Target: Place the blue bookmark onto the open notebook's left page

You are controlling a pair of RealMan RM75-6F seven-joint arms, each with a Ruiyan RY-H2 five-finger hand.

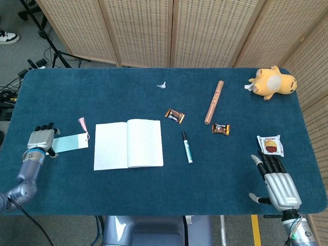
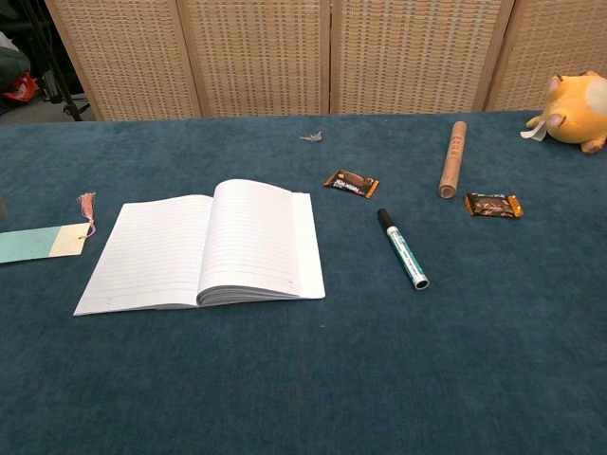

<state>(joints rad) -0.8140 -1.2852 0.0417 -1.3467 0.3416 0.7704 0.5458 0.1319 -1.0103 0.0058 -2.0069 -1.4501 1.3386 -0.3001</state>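
The blue bookmark (image 1: 70, 143) lies flat on the cloth left of the open notebook (image 1: 128, 143), its pink tassel (image 1: 82, 124) pointing away from me. In the chest view the bookmark (image 2: 38, 243) reaches the left frame edge, beside the notebook's left page (image 2: 152, 251). My left hand (image 1: 42, 140) sits at the bookmark's left end, covering its edge, fingers extended and thumb apart. I cannot tell whether it touches the card. My right hand (image 1: 277, 184) hovers open near the table's front right corner. Only a bit of my left hand shows in the chest view, at the left edge.
A marker pen (image 1: 187, 147) lies right of the notebook. Two candy wrappers (image 1: 175, 116) (image 1: 221, 128), a brown tube (image 1: 213, 102), a snack packet (image 1: 270, 145), a yellow plush toy (image 1: 272, 83) and a paper scrap (image 1: 162, 84) are spread over the right half and back.
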